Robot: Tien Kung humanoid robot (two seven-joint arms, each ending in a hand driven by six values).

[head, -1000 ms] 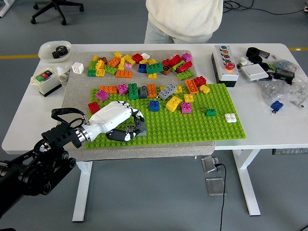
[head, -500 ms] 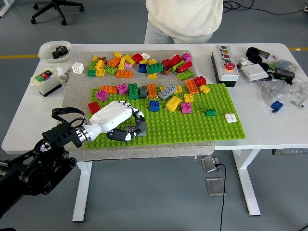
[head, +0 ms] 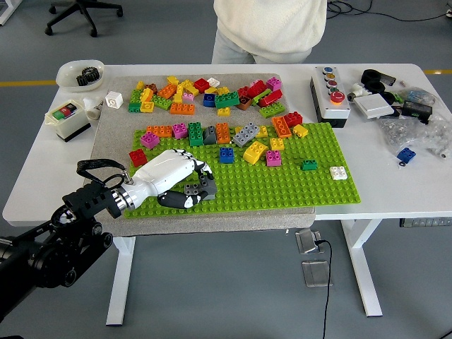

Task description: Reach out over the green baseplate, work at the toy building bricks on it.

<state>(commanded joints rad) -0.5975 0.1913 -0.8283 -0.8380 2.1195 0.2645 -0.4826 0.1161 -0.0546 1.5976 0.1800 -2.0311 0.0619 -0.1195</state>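
Barely anything moved: the left robot hand point(head: 171, 178) stayed still over the gray brick point(head: 198, 191) on the green baseplate point(head: 282, 185).

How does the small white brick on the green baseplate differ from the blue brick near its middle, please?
The white brick sits alone near the baseplate's right edge; the blue brick sits further left, close beside other bricks. The white one is pale, the blue one dark. Both rest studs-up on the baseplate, untouched by the left hand.
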